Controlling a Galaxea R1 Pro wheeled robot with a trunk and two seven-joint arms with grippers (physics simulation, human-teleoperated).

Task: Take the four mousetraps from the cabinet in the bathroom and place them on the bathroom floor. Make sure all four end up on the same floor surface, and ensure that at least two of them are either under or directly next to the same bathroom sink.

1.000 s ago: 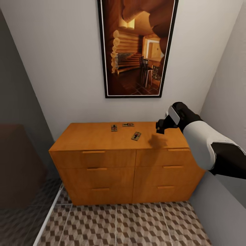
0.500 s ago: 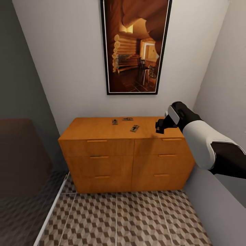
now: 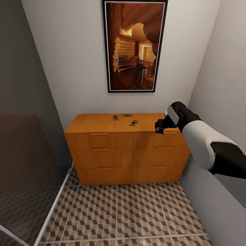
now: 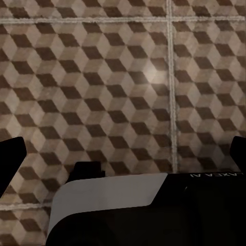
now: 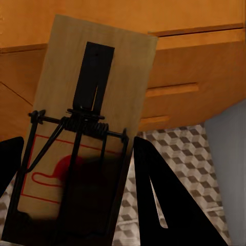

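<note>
Mousetrap [image 5: 84, 128] is sitting clamped in right end effector [image 3: 159, 129], hanging off cabinet [image 3: 128, 150] top's 3 o'clock end. Three more traps [image 3: 134, 123] are lying on top w/ picture [image 3: 134, 46] at 12. Left end effector [image 4: 123, 154] is hovering over bathroom floor [image 4: 102, 77]; can't tell its opening.

Open tiled bathroom floor [image 3: 136, 212] lies before the cabinet [image 3: 126, 150]; walls [image 3: 212, 95] close in behind and right, a glass panel [image 3: 30, 191] left.
</note>
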